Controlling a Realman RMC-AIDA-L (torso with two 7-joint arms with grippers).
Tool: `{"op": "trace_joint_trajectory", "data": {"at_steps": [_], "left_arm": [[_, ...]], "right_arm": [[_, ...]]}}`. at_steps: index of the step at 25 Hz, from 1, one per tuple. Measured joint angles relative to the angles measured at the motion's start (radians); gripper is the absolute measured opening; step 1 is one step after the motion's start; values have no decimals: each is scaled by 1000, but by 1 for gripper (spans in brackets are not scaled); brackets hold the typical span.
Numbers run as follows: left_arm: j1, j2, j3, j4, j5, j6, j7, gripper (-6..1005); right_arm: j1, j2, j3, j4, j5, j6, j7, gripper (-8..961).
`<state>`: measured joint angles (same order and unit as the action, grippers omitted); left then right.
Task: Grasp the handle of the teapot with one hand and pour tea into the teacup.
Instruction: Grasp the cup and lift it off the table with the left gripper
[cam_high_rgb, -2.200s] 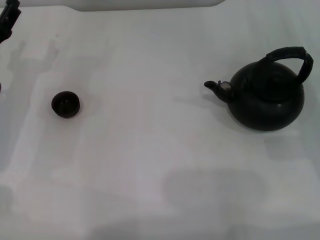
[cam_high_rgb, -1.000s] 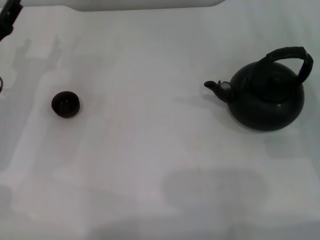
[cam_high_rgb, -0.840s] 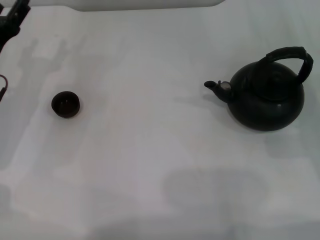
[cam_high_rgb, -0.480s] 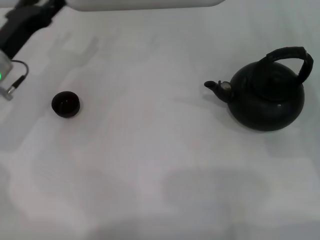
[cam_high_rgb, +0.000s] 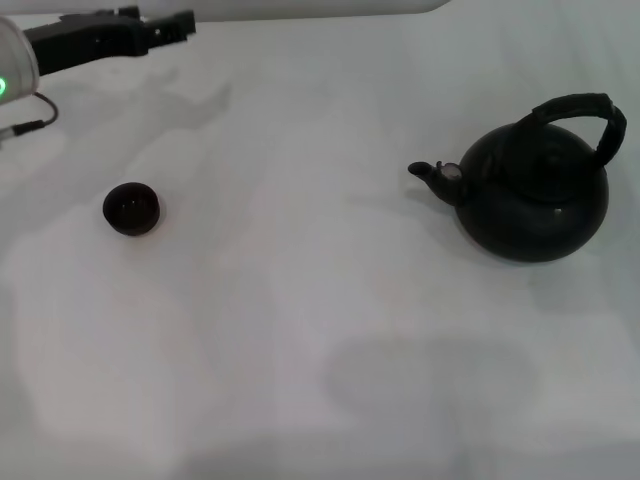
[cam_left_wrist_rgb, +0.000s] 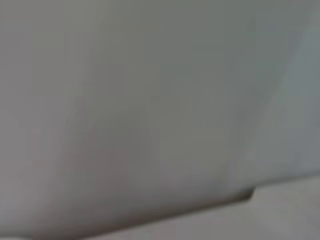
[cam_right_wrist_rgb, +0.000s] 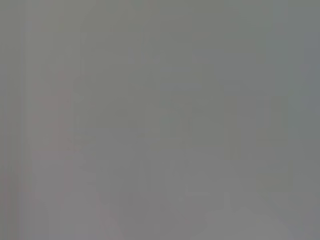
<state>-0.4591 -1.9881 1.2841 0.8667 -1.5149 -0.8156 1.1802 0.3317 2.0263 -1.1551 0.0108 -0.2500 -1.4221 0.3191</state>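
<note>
The teapot (cam_high_rgb: 534, 196) is a squat matte black pot standing upright at the right of the white table in the head view. Its short spout (cam_high_rgb: 430, 173) points left, and the thick black arched handle (cam_high_rgb: 584, 112) rises over its top, free of any gripper. Far to the left sits the tiny dark teacup (cam_high_rgb: 131, 208), upright. My left gripper (cam_high_rgb: 183, 20) reaches in from the far-left corner, beyond the teacup and well apart from it. The right gripper is out of view. Both wrist views show only plain pale surface.
The white table (cam_high_rgb: 300, 320) stretches between cup and pot with faint shadows on it. A pale raised edge (cam_high_rgb: 300, 8) runs along the far side. The left arm's grey wrist with a green light (cam_high_rgb: 12, 75) and a thin cable sits at the far left.
The left arm has swung in from the far-left edge towards the right along the back of the table. Teapot and teacup have not moved.
</note>
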Motion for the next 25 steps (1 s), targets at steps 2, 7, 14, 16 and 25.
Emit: {"op": "trace_joint_trajectory", "data": {"at_steps": [2,7,14,16,25], "left_arm": [[-8,6,-1,77,187,-32,-164,877],[-25,-6,-2,243,580,-130,-431,879],[-48,-31,-8,356,818,-279,-563,883],[-58,-41,-17,357,842,-310,-569,884],[-62,-74,-20,343,873,-379,-547,885]], "right_arm": [[0,0,0,0,0,9,0,870],[2,0,0,-1,0,25,0,870],[3,0,0,-2,0,33,0,870],[3,0,0,-2,0,35,0,870],[3,0,0,-2,0,40,0,870]]}}
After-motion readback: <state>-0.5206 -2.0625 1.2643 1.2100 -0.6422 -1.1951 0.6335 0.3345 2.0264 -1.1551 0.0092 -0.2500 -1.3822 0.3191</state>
